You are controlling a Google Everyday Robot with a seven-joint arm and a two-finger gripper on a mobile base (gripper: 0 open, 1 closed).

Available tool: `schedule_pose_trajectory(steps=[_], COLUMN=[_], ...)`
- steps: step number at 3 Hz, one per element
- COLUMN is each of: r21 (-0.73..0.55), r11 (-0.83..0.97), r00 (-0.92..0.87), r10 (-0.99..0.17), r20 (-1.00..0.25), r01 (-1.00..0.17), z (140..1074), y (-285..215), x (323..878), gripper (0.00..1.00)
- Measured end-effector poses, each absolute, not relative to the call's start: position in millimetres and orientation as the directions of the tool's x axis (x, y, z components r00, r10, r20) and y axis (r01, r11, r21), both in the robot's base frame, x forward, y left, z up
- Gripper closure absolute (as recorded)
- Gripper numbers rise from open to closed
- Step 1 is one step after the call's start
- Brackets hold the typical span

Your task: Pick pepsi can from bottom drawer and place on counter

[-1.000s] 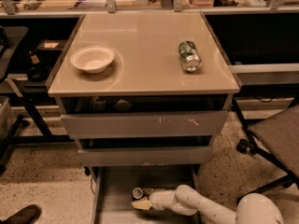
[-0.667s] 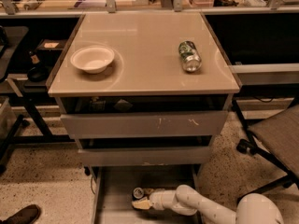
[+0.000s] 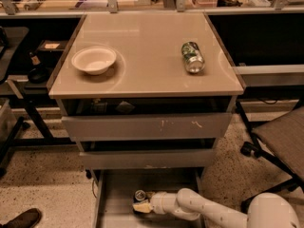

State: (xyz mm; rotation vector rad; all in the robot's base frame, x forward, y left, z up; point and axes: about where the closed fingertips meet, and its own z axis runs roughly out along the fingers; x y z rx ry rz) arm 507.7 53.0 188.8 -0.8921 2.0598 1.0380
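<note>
Pepsi can (image 3: 140, 194) stands upright on the bottom drawer (image 3: 114, 209) floor, near its middle. Pincer (image 3: 141, 206) lies in the same drawer, against the can; whether clenched or released cannot be told. Tabletop (image 3: 147, 42) above the drawer bears a white bowl (image 3: 94, 60).

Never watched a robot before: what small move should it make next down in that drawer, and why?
Probably lift the blue can with the tool: it sits low in the open bottom drawer, against the upright can, not yet lifted.
</note>
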Motion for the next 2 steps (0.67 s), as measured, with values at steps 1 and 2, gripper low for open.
schedule_pose_trajectory(steps=[1, 2], r21=[0.386, 0.386], r11=[0.528, 0.595], r00=[-0.579, -0.612], r10=[-0.267, -0.238], r20=[-0.770, -0.754], r01=[-0.757, -0.706], z=[230, 270], y=[52, 53], x=[507, 496], gripper=[1.00, 1.00])
